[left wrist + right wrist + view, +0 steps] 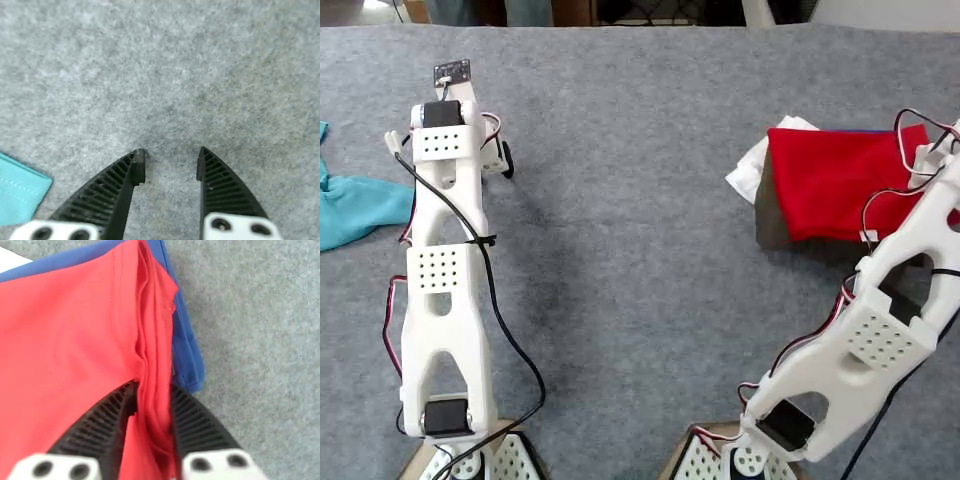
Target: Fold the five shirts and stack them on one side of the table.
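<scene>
A red shirt (835,180) lies folded on top of a stack at the table's right side, over a white one (752,168) and a dark one (772,225). In the right wrist view a blue shirt (186,347) shows under the red shirt (75,340). My right gripper (152,405) is shut on a bunched fold at the red shirt's edge. A teal shirt (355,210) lies loose at the far left edge. Near its corner (17,192), my left gripper (170,162) hangs open over bare felt, holding nothing.
Grey felt (640,200) covers the table. The left arm (445,260) stretches up the left side and the right arm (880,320) leans over the stack from the front right. Cables trail along both arms.
</scene>
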